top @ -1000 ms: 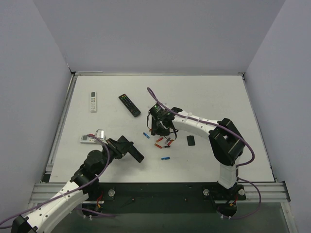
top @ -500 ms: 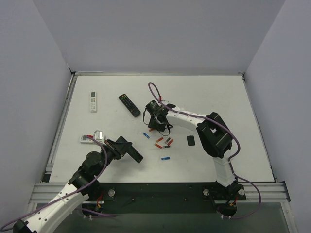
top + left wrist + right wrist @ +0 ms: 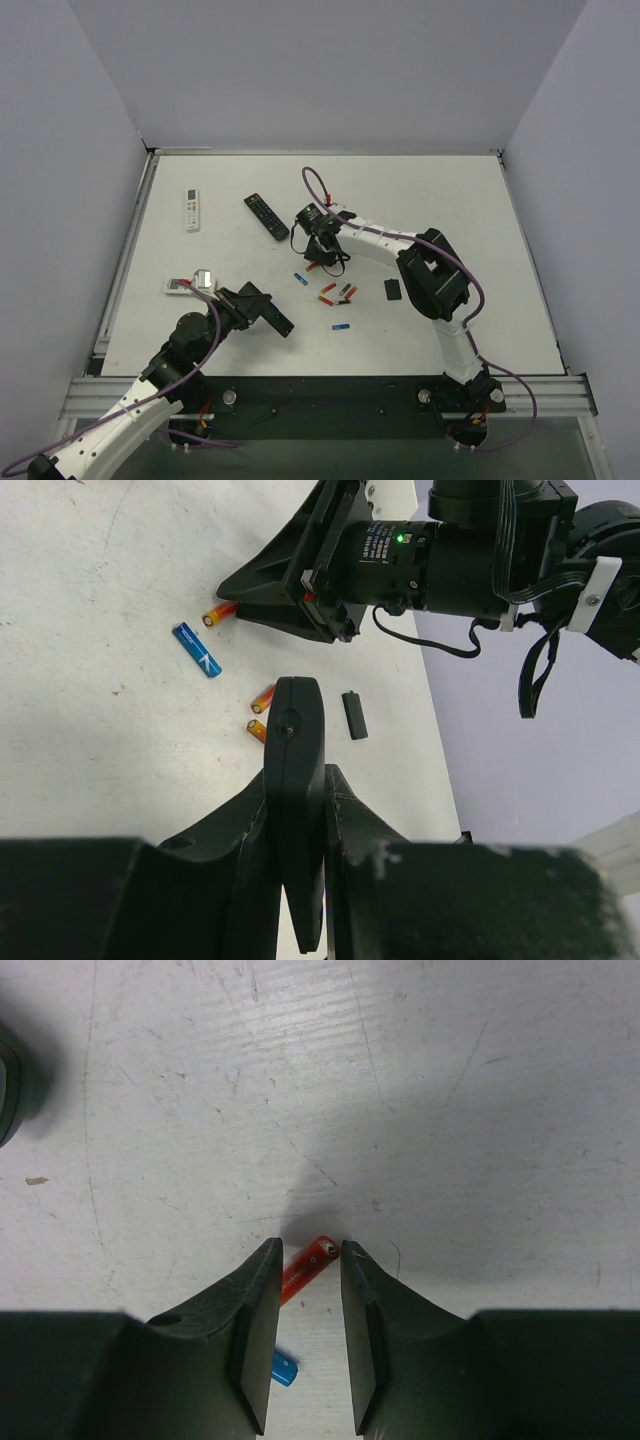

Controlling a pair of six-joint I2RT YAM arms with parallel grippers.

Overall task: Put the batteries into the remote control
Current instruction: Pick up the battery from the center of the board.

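My left gripper [image 3: 262, 310] is shut on the slim black remote control [image 3: 275, 319] and holds it above the table at front left. In the left wrist view the remote [image 3: 297, 780] stands edge-on between the fingers [image 3: 240, 850]. My right gripper [image 3: 314, 260] is low over the table. In the right wrist view it [image 3: 307, 1248] is open, with its tips on either side of a red-orange battery [image 3: 305, 1268] that lies on the table. Other batteries lie scattered nearby: a blue one [image 3: 300, 279], red ones [image 3: 327, 288], and another blue one [image 3: 341, 326]. The small black back cover [image 3: 393, 289] lies to the right.
A black remote with coloured buttons [image 3: 266, 216] lies just left of the right gripper. One white remote [image 3: 192, 210] is at far left and another [image 3: 183, 286] is by the left arm. A red-orange battery [image 3: 284, 1368] lies under the right fingers.
My right gripper has moved down and to the left, away from the battery cluster, to the red battery near the buttoned remote. The left gripper still holds the remote, barely moved.
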